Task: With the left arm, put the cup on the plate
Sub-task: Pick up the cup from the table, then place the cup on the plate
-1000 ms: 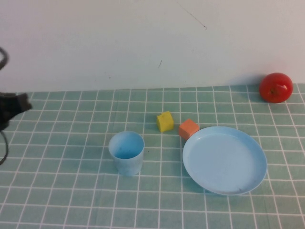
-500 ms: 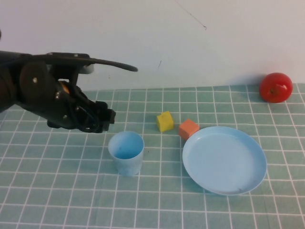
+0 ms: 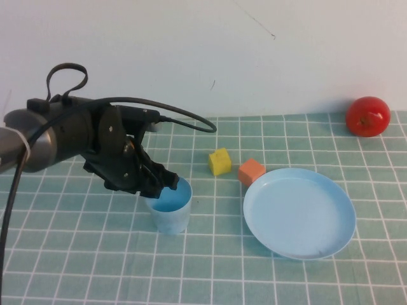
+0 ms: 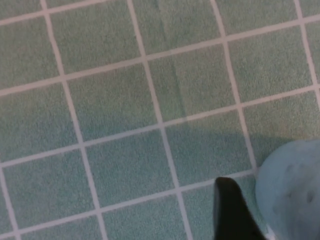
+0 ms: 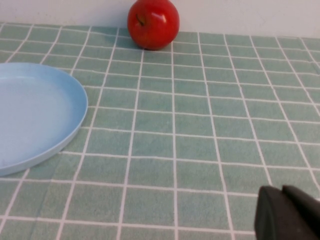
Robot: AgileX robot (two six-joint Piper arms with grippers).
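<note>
- The small light blue plastic cup (image 3: pixel 170 206) is seen upright on the green checked cloth (image 3: pixel 76 254), well apart from the round light blue plastic plate (image 3: pixel 299 213).
- The left gripper (image 3: pixel 159 183) is placed at the cup's rim; the approach step is judged to be in hand.
- Its claw is partly open and closing, and does not yet have hold of the cup.
- Next, a firm grasp on the cup wall is probably needed, then a lift towards the plate.
- The yellow block (image 3: pixel 220 161) and orange block (image 3: pixel 252 171) are shown only in the high view.
- The right gripper (image 5: pixel 287 214) is shown only by its wrist view, near the red apple (image 5: pixel 153 23); it is shut.
</note>
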